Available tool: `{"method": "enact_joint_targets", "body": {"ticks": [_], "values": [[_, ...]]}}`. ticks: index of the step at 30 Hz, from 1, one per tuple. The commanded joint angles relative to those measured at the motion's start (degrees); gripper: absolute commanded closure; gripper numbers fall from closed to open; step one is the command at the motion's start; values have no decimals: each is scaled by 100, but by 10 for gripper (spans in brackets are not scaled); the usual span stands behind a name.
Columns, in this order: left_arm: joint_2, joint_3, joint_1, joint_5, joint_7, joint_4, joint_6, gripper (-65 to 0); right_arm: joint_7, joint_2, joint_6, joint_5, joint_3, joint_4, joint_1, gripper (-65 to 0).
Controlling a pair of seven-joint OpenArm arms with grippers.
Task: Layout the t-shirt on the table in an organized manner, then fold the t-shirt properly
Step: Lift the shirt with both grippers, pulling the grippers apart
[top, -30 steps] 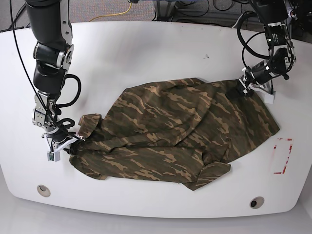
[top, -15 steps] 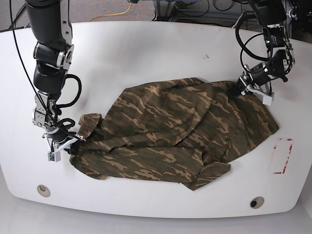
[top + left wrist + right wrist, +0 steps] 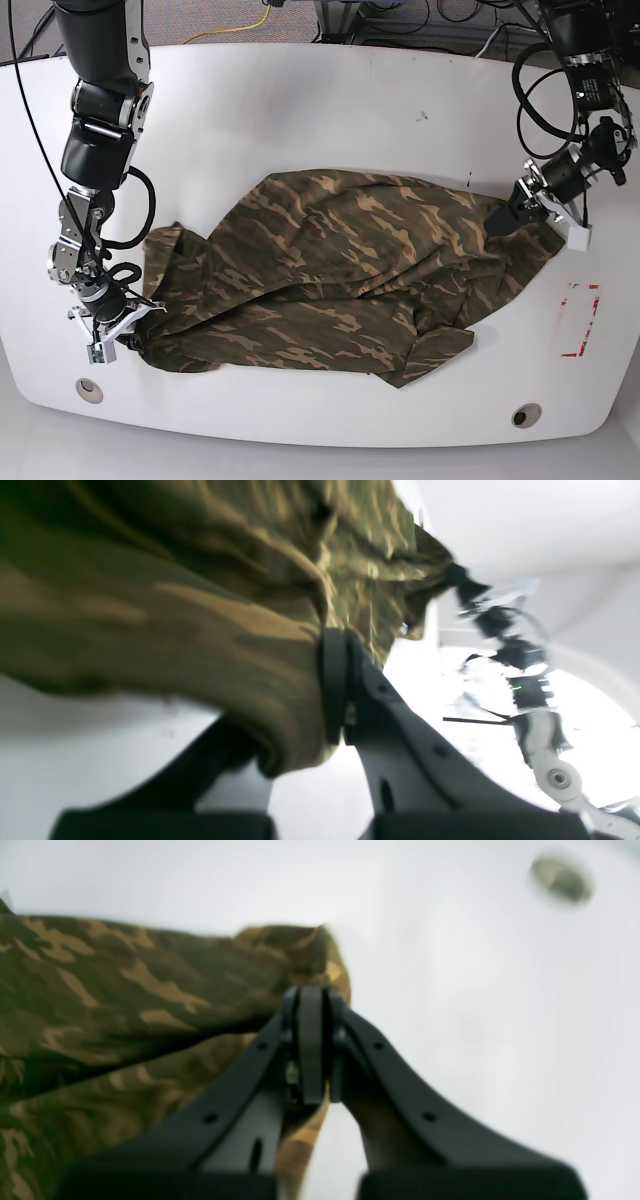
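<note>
t-shirt (image 3: 340, 270): spread but rumpled across the middle of the table (image 3: 300, 100), stretched between the two arms, with creases running through the body and one sleeve doubled under at the near edge.
left gripper (image 3: 512, 213): jaws closed on a bunched corner of the cloth at the base view's right; the left wrist view shows the fabric pinched and draped over one finger.
right gripper (image 3: 133, 327): jaws pressed together on a fold of cloth at the base view's left end, low over the table; the right wrist view shows the edge caught between them.
how it handles: light, limp and soft, I judge; it will sag and wrinkle wherever it is unsupported, and should slide easily on the glossy top.
where to hold: at hems, shoulder seams or corners, one layer if possible; a pinch on a thick bunch may slip or drag hidden layers along.
risk: uneven pulling could twist the body instead of flattening it.
</note>
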Motion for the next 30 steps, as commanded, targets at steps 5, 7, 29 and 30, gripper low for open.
{"method": "enact_joint_targets", "body": {"ticks": [5,7,29,30], "values": [[-566,-155,-351,-548,-55,169,-197,0,-551,-41,25,59,23,1356,-37,-2],[-716,-252,-421,-569,-29,169,-258,0,-735,-94,25,32,23,1708,-37,-2],[-2272,566,-3858,-569,665,81,-1067,0,-2397,-102,-19,15,14,4512,658,-2],[-2298,662,-4096,-569,701,37,-1111,0,-2432,-102,-19,15,14,4548,728,-2]]}}
